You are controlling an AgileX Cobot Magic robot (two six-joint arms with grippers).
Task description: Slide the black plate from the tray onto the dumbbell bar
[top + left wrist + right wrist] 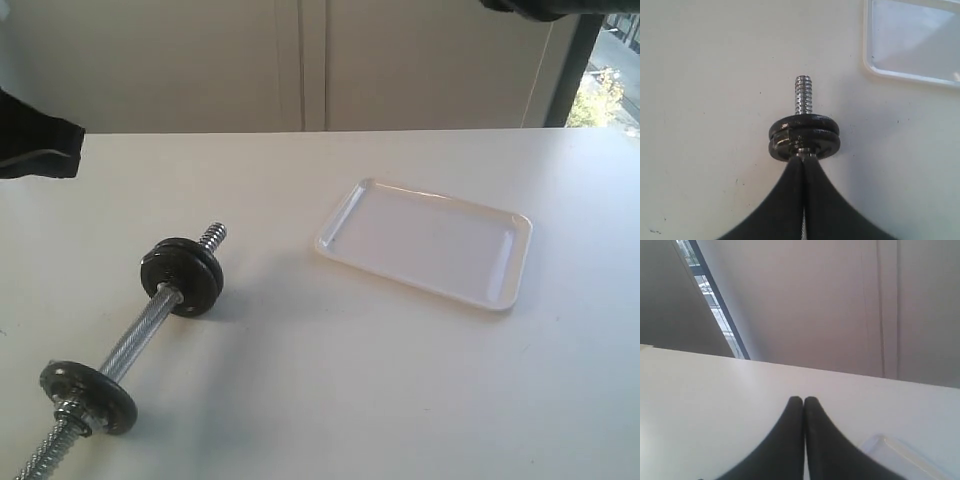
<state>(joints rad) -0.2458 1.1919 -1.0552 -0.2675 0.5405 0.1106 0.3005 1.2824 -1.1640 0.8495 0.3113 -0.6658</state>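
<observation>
Well, toward the table's near left corner lies the dumbbell bar [140, 335], with a lone disc [88, 397] by its nearer end. The left jaws [804, 162] are pressed together, holding nothing, lined up with the bar. Only their camera splits the far pair of discs: the black plate [815, 122] sits outermost, just under the thread. Bare table lies between the bar and the tray [425, 243], which sits right of middle and shows only its white floor. The right jaws [804, 401] are closed and empty, with one tray corner in their view.
</observation>
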